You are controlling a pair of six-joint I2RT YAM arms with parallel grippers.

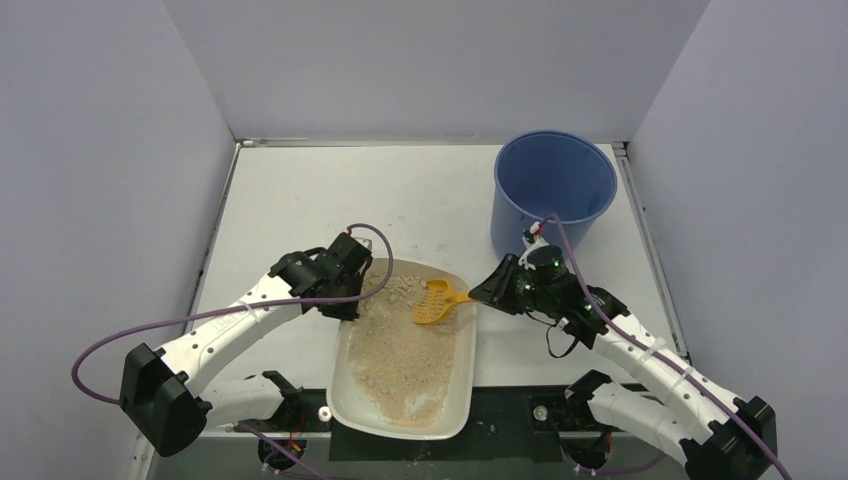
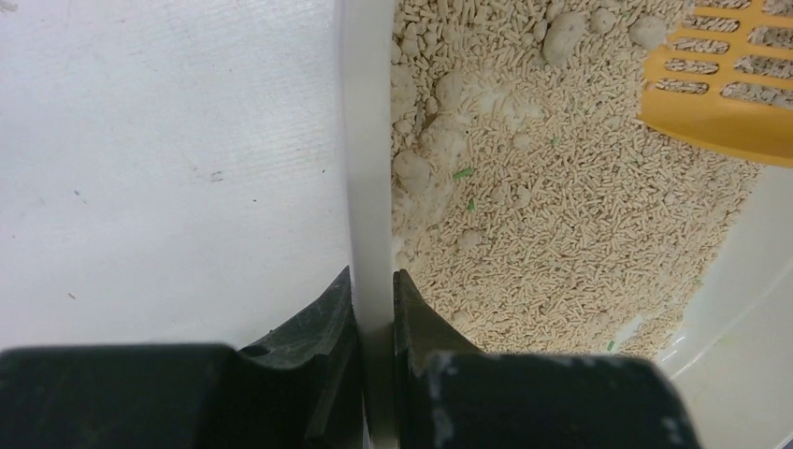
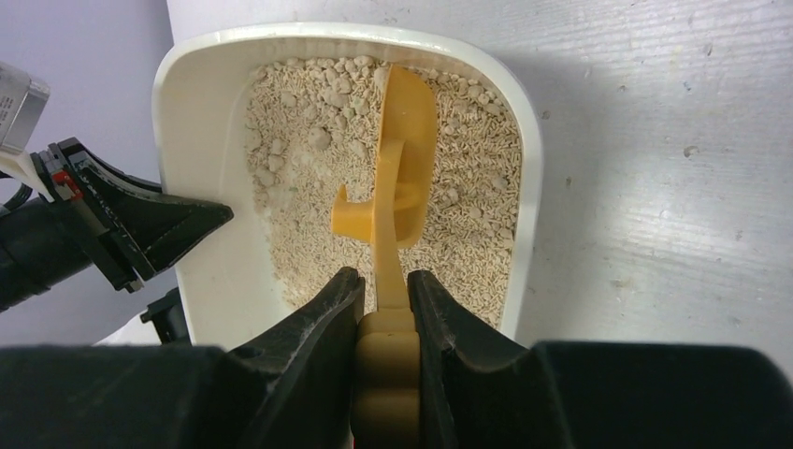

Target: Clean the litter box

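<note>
the left tool is clamping the left rim of the litter box; the right tool is clamping the orange scoop by its handle. the box is sitting at the near edge of the white counter, pale walls enclosing it.

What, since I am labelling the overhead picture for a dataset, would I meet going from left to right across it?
left gripper → litter box → orange scoop → right gripper → blue bucket

Lab test booth, bare walls.
</note>
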